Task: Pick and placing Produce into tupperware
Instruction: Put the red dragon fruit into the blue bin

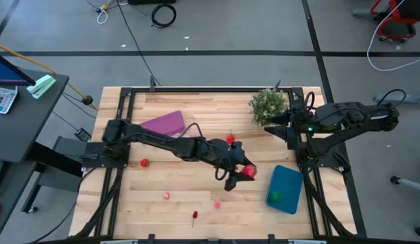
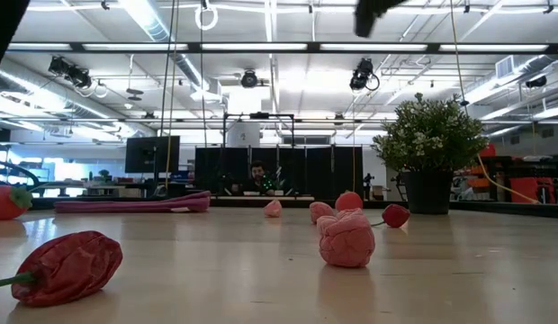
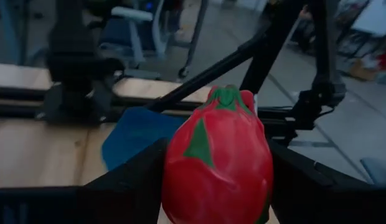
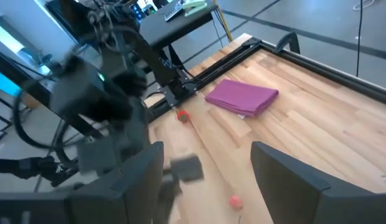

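Observation:
My left gripper (image 1: 242,173) reaches to the table's middle and is shut on a red toy fruit with green leaf marks (image 3: 218,155), just left of the teal tupperware (image 1: 286,188). One green piece (image 1: 274,196) lies inside the tupperware. Other produce lies on the wood: red pieces (image 1: 144,163), (image 1: 230,139), (image 1: 195,215) and pink ones (image 1: 167,196), (image 1: 217,202). In the low view a red pepper (image 2: 67,265) and a pink piece (image 2: 346,238) rest near the camera. My right gripper (image 4: 205,180) hangs open by the plant, touching nothing. My left gripper pinches the red fruit by its two sides (image 3: 171,168), one dark finger (image 3: 127,180) on each flank. The leafy end (image 3: 225,96) points forward past the fingertips. The fruit is lifted clear of the table, with the tupperware (image 3: 137,134) showing beyond and below it.
A bushy potted plant (image 1: 267,105) stands at the far right, beside my right arm. A flat purple object (image 1: 162,123) lies far left of centre. Black frame rails run along the table's edges. Bare wood shows between the scattered pieces near the near edge.

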Robot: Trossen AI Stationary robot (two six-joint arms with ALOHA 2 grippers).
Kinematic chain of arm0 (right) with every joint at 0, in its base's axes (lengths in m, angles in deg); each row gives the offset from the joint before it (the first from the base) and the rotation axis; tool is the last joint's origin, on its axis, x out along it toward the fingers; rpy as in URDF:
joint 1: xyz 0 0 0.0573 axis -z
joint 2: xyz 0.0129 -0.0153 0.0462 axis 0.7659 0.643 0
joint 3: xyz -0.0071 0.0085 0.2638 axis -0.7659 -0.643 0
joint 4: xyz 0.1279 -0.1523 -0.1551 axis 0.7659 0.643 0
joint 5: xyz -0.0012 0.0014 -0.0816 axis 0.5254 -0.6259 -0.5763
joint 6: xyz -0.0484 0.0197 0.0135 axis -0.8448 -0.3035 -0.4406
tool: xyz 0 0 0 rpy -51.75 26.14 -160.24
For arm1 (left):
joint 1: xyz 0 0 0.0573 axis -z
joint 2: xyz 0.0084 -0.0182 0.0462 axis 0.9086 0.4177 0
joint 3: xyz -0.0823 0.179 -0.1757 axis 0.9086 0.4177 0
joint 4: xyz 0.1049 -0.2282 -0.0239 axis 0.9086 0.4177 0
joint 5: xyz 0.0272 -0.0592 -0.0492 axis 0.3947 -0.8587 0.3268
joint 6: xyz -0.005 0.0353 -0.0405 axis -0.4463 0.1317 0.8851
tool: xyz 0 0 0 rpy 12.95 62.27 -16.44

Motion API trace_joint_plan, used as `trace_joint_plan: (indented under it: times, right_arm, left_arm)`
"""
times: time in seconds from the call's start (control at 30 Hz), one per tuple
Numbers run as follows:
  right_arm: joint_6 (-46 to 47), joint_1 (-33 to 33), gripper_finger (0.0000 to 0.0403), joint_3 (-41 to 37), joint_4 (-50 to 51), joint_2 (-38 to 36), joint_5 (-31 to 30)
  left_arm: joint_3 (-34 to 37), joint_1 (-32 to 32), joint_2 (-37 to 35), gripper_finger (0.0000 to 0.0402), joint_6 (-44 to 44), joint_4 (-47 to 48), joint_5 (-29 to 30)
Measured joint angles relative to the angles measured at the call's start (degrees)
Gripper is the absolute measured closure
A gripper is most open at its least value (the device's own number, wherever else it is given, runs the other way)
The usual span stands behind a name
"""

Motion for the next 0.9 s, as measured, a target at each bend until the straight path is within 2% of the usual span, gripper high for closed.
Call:
trace_joint_plan:
  times: [0.1,0.2,0.37,0.57,0.77,0.9]
  right_arm:
    - [1.5,0.0,0.0153,0.0,0.0,0.0,0.0]
    - [2.8,0.0,0.0153,0.0,0.0,0.0,0.0]
    - [3.1,0.0,0.0153,0.0,0.0,0.0,0.0]
    - [3.1,0.0,0.0153,0.0,0.0,0.8,0.0]
    - [3.1,0.0,0.0153,0.0,0.0,0.9,0.0]
    - [3.1,0.0,0.0153,0.0,0.0,0.9,0.0]
  left_arm:
    - [-0.9,0.0,4.0,0.0174,-1.2,-8.1,-2.2]
    - [-5.3,0.0,7.8,0.0172,-3.1,-8.9,-2.6]
    - [-17.6,0.4,15.5,0.0154,-4.6,-5.4,-4.0]
    - [-33.2,0.9,25.6,0.0174,-6.5,2.1,-4.7]
    - [-41.4,0.7,33.0,0.0152,-6.5,3.6,-4.7]
    - [-42.6,0.7,36.4,0.0155,-7.0,2.5,-4.6]
